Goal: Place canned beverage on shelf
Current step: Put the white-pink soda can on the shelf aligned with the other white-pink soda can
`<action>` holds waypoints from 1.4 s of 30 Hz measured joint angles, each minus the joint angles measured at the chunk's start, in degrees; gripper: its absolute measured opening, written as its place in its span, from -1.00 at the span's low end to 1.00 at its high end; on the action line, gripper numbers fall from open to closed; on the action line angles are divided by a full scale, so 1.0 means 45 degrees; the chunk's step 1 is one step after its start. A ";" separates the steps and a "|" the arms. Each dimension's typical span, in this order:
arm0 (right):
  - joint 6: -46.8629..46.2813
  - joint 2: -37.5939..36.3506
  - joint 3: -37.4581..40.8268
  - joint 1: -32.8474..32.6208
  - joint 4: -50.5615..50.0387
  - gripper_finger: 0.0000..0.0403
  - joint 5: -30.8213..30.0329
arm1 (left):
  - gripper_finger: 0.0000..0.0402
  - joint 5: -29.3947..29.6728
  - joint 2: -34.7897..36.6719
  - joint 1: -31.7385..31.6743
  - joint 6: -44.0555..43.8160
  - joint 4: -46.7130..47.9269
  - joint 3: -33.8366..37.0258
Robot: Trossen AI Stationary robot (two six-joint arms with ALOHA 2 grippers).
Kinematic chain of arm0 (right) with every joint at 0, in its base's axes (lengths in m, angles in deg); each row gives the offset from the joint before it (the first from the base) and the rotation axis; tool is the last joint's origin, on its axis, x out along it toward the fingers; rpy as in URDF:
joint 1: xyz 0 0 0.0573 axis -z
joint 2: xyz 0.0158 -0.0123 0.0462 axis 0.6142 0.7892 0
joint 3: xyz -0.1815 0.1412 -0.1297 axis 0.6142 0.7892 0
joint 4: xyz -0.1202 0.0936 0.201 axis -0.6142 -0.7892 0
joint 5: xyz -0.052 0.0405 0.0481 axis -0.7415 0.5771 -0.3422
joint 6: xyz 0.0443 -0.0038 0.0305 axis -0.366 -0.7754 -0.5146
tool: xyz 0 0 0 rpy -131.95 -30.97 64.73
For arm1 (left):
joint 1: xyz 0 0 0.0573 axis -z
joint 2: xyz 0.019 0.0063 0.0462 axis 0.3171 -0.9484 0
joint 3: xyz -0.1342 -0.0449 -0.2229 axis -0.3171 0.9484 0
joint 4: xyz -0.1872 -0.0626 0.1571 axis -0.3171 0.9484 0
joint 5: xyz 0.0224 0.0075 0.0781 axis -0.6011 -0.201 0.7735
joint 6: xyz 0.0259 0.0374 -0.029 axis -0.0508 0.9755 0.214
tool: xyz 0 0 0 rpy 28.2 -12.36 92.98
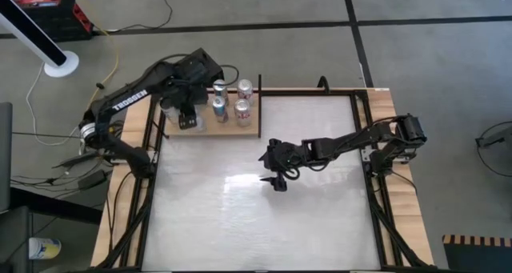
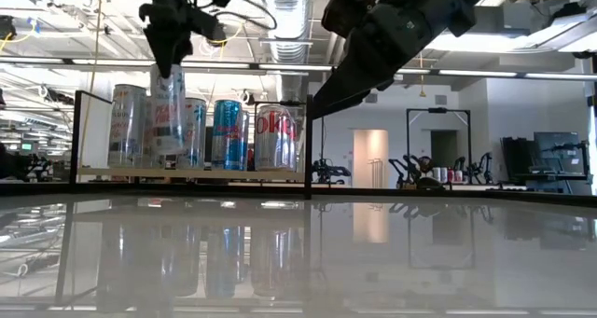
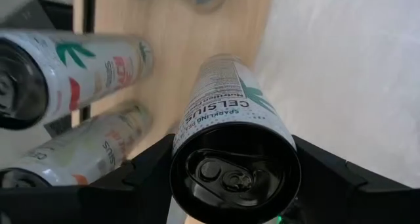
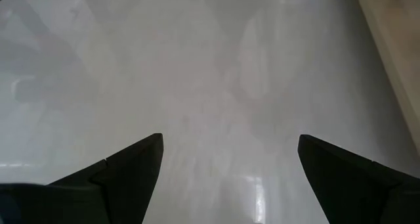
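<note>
At least six cans already on shelf: they stand upright on the shelf at about 11 o'clock on the desk, in a loose cluster toward the far side.
Can in hand: a Celsius can, white with a black top, held upright in the left claw over the shelf's left end.
Left claw: closed on the can, one finger either side of its upper body — the low view shows the can hanging beside the standing ones, its base seemingly near board level, though whether it touches I cannot tell.
Step in hand: placing; the can looks to be at its spot but not yet released.
Next move: probably settle the base flat, let go, then lift straight up, since the neighbouring cans stand just beside it.
Right claw: right claw waits over the middle of the desk, jaws wide, holding nothing.
Surface: glossy white desk, strongly reflective.
Room: open workshop with ceiling ducts and strip lights; grey floor with cables at 10 o'clock.
</note>
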State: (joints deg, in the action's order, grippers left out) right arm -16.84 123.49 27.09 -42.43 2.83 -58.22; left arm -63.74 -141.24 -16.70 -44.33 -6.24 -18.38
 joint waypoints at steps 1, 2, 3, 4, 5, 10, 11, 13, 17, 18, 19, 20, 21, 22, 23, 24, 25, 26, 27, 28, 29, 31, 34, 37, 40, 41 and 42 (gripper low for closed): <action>0.0002 0.0000 0.0000 0.0061 0.0009 0.88 0.0000 | 0.16 -0.0014 -0.0137 -0.0096 0.0059 0.0051 0.0000; 0.0002 0.0000 0.0000 0.0084 0.0014 0.88 0.0000 | 0.16 -0.0013 -0.0281 -0.0174 0.0084 0.0095 0.0000; 0.0000 0.0000 0.0000 0.0137 0.0018 0.88 0.0000 | 0.16 0.0020 -0.0439 -0.0240 0.0111 0.0120 0.0000; 0.0000 0.0000 0.0000 0.0144 0.0033 0.88 0.0000 | 0.16 0.0043 -0.0601 -0.0293 0.0118 0.0133 0.0000; 0.0000 0.0000 0.0000 0.0150 0.0043 0.88 0.0000 | 0.16 0.0037 -0.0769 -0.0325 0.0118 0.0155 0.0000; 0.0087 0.0000 0.0000 0.0136 0.0046 0.88 0.0005 | 0.16 -0.0011 -0.1280 -0.0330 0.0330 0.0161 0.0005; 0.0087 0.0000 0.0000 0.0136 0.0044 0.88 0.0010 | 0.16 0.0000 -0.1366 -0.0330 0.0399 0.0119 0.0005; 0.0087 0.0000 0.0000 0.0136 0.0040 0.88 0.0010 | 0.16 0.0015 -0.1426 -0.0330 0.0459 0.0111 0.0000; 0.0087 0.0000 0.0000 0.0121 0.0034 0.88 0.0010 | 0.16 0.0012 -0.1426 -0.0373 0.0482 0.0093 0.0000; 0.0087 0.0000 0.0000 0.0117 0.0039 0.88 0.0010 | 0.16 -0.0004 -0.1426 -0.0391 0.0482 0.0096 0.0000; 0.0087 0.0000 0.0000 0.0116 0.0034 0.88 0.0013 | 0.18 0.0007 -0.1426 -0.0389 0.0477 0.0105 0.0000; 0.0087 0.0000 0.0000 0.0116 0.0041 0.88 0.0015 | 0.22 0.0026 -0.1426 -0.0388 0.0466 0.0106 0.0000; 0.0087 0.0000 0.0000 0.0116 0.0039 0.88 0.0015 | 0.28 0.0038 -0.1426 -0.0388 0.0435 0.0097 0.0000; 0.0087 0.0000 0.0000 0.0116 0.0038 0.88 0.0015 | 0.34 0.0055 -0.1426 -0.0388 0.0407 0.0064 0.0000; 0.0087 0.0000 0.0000 0.0116 0.0039 0.88 0.0015 | 0.40 0.0078 -0.1426 -0.0388 0.0405 -0.0017 0.0000; 0.0087 0.0000 0.0000 0.0116 0.0039 0.88 0.0015 | 0.46 0.0103 -0.1426 -0.0388 0.0400 -0.0139 0.0000; 0.0087 0.0000 0.0000 0.0116 0.0039 0.88 0.0017 | 0.51 0.0123 -0.1426 -0.0388 0.0400 -0.0233 0.0000; 0.0087 0.0000 0.0000 0.0116 0.0039 0.88 0.0019 | 0.54 0.0174 -0.1426 -0.0388 0.0399 -0.0263 0.0000; 0.0087 0.0000 0.0000 0.0116 0.0039 0.88 0.0019 | 0.56 0.0292 -0.1426 -0.0388 0.0390 -0.0249 0.0000; 0.0087 0.0000 0.0000 0.0116 0.0039 0.88 0.0019 | 0.57 0.0488 -0.1426 -0.0388 0.0386 -0.0247 0.0000; 0.0087 0.0000 0.0000 0.0116 0.0039 0.88 0.0019 | 0.58 0.0708 -0.1426 -0.0384 0.0380 -0.0232 0.0000; 0.0087 0.0000 0.0000 0.0116 0.0039 0.88 0.0019 | 0.58 0.1038 -0.1415 -0.0359 0.0337 -0.0164 0.0000; 0.0087 0.0000 0.0000 0.0116 0.0043 0.88 0.0024 | 0.58 0.1320 -0.1263 -0.0354 0.0356 -0.0195 0.0000; 0.0087 0.0000 0.0000 0.0116 0.0039 0.88 0.0024 | 0.57 0.1134 -0.1096 -0.0354 0.0321 -0.0154 -0.0296; 0.0087 0.0000 0.0000 0.0116 0.0043 0.88 0.0025 | 0.57 0.0900 -0.1004 -0.0332 0.0128 -0.0138 -0.0954; 0.0087 0.0000 0.0000 0.0116 0.0043 0.88 0.0027 | 0.58 0.0879 -0.0992 -0.0278 0.0035 -0.0115 -0.1221; 0.0087 0.0000 0.0000 0.0116 0.0041 0.88 0.0029 | 0.58 0.0857 -0.0993 -0.0231 -0.0082 -0.0058 -0.1498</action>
State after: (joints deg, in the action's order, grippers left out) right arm -16.45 123.49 27.09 -41.90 3.02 -58.09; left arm -59.88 -145.71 -17.74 -44.70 -6.50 -25.12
